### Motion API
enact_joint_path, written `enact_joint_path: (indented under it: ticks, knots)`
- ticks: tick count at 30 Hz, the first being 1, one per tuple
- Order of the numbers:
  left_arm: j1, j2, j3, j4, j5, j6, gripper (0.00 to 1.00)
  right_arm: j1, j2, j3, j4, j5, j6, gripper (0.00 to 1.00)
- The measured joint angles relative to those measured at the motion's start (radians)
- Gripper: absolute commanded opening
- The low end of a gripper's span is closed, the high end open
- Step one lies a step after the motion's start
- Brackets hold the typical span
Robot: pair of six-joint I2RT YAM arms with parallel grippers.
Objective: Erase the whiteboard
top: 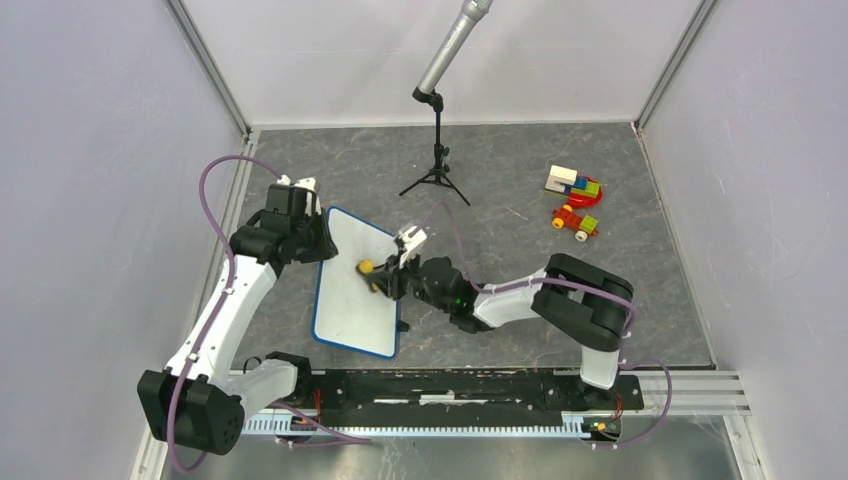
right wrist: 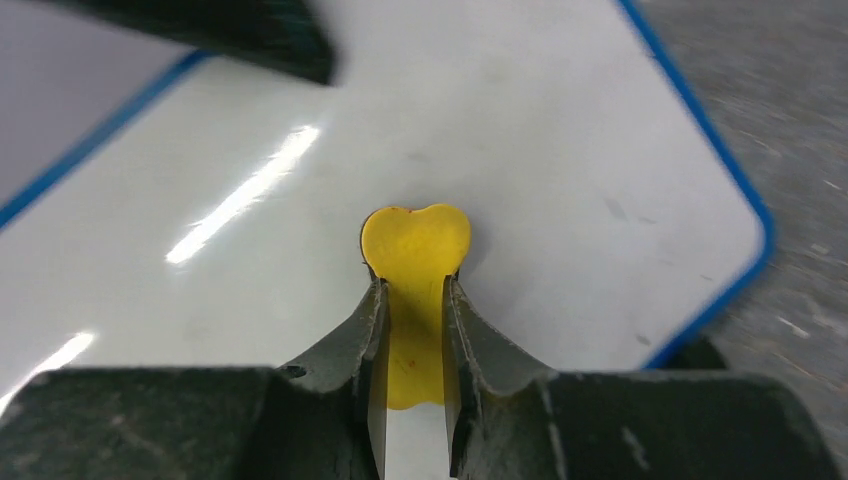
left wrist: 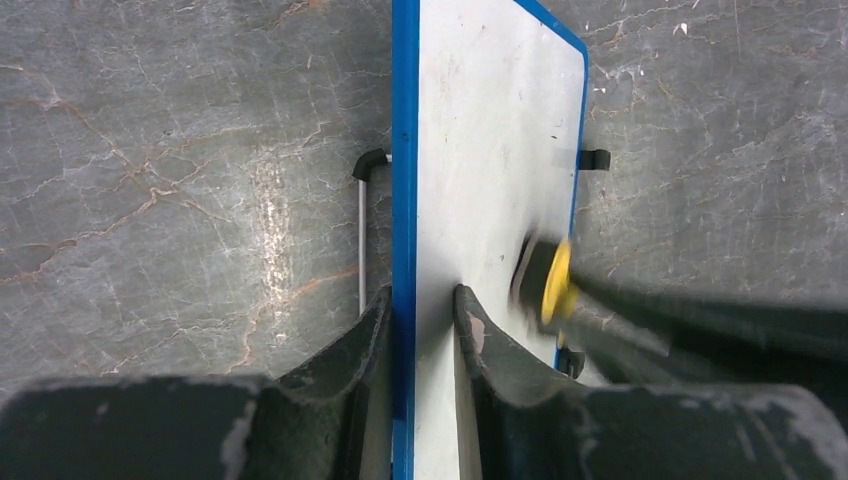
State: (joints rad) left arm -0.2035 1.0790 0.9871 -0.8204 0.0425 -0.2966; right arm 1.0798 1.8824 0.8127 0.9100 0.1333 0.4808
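As seen from above, the whiteboard (top: 345,305) rests on the bench (top: 500,170). Its left rim sits between the fingers of the left end effector (top: 318,235), and its middle lies under the right end effector (top: 380,277), which pinches a yellow eraser (top: 366,267).

From the left wrist, the fingers (left wrist: 365,345) clamp the thin blue rim. The board looks stiff, light and probably slippery, so the edge seems the best hold.

From the right wrist, the surface ahead of the jaws is white, glossy, faintly smudged and without writing.
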Motion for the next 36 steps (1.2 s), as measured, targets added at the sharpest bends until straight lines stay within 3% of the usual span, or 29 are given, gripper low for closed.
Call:
enact_joint_path:
  ticks: [11, 22, 28, 36]
  knots:
    - [0.000, 0.001, -0.012, 0.006, -0.015, 0.000, 0.02, 0.223, -0.100, 0.037, -0.058, -0.140, -0.315, 0.18]
    - [0.000, -0.021, -0.027, 0.024, -0.017, -0.002, 0.02, 0.273, -0.199, -0.165, -0.112, -0.146, -0.418, 0.18]
    - [-0.001, -0.032, -0.037, 0.043, -0.020, -0.002, 0.02, 0.300, -0.188, -0.030, -0.282, -0.124, -0.481, 0.18]
    - [-0.002, -0.050, -0.055, 0.044, -0.043, -0.026, 0.02, 0.345, -0.137, 0.189, -0.345, -0.112, -0.518, 0.18]
